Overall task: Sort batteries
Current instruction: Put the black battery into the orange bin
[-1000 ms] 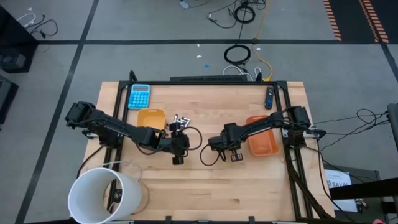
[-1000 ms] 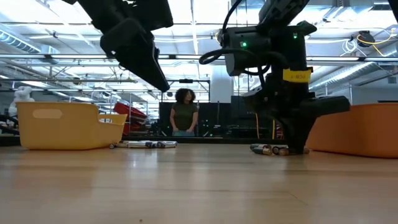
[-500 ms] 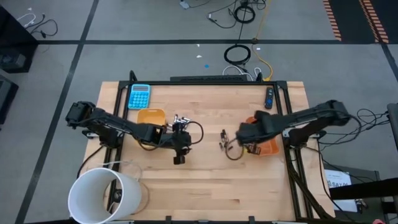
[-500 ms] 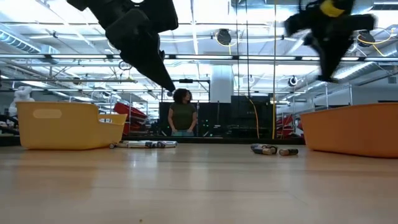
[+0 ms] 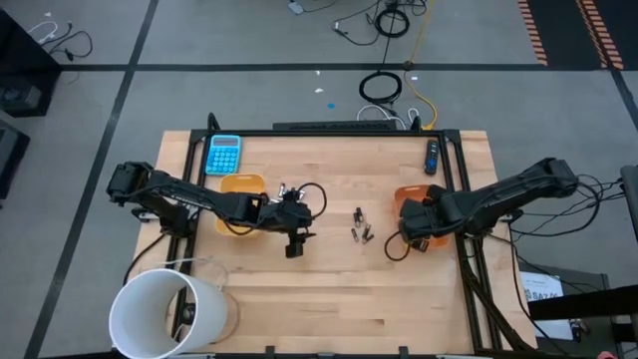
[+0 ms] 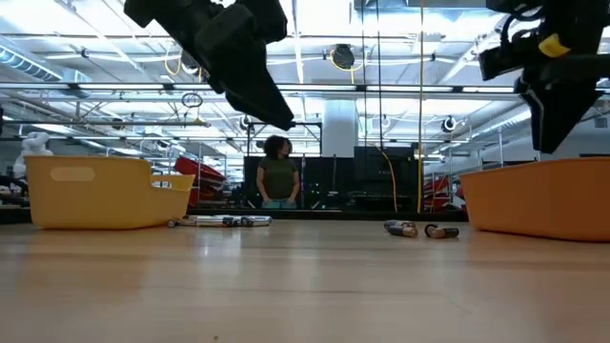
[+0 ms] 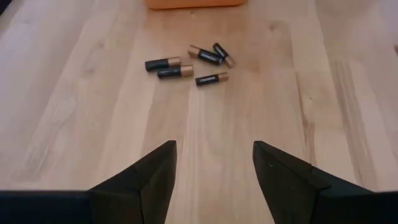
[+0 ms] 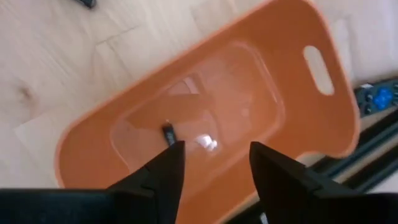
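Note:
Several dark, gold-ended batteries (image 7: 186, 62) lie on the wooden table at its middle (image 5: 361, 232), and more (image 5: 286, 189) lie beside the yellow tray (image 5: 242, 189). My left gripper (image 7: 214, 149) is open and empty. It hovers above the table (image 5: 296, 242) to the left of the middle batteries. My right gripper (image 8: 214, 149) is open and empty above the orange tray (image 8: 249, 93) at the right (image 5: 424, 231). One small dark battery (image 8: 168, 132) shows on the tray's floor.
A blue calculator (image 5: 223, 154) lies at the far left. A white bucket (image 5: 169, 309) stands at the near left corner. A dark remote-like thing (image 5: 432, 155) lies at the far right. A person (image 6: 278, 171) stands in the room behind the table.
My right gripper has risen from the middle batteries and gone toward the table's right edge; it now hangs over the orange tray. The middle batteries, which it covered before, now show. My left gripper has shifted a little toward the table's right.

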`<action>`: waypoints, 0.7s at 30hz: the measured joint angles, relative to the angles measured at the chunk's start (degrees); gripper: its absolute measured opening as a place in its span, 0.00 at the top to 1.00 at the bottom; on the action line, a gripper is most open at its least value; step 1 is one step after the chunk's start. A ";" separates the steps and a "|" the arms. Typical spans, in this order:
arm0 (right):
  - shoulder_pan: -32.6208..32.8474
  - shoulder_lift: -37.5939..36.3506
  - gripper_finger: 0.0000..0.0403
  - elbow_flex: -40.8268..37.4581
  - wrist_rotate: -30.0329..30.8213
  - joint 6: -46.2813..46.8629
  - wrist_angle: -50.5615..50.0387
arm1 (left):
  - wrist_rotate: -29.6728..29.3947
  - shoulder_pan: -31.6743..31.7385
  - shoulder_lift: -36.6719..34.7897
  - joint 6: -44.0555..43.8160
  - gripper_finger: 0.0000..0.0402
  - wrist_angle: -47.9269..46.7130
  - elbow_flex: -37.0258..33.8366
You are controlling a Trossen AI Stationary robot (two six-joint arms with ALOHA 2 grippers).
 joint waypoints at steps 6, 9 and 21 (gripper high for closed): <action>2.23 2.16 0.62 7.08 7.65 -0.93 2.26 | 2.56 1.88 0.02 2.47 0.44 2.32 0.00; 2.19 7.64 0.65 10.50 7.75 -6.69 7.26 | 4.17 2.85 0.02 2.68 0.44 3.12 0.00; 0.38 30.93 0.65 19.85 0.25 -34.25 20.65 | -1.74 -2.80 0.04 5.99 0.44 6.18 -1.42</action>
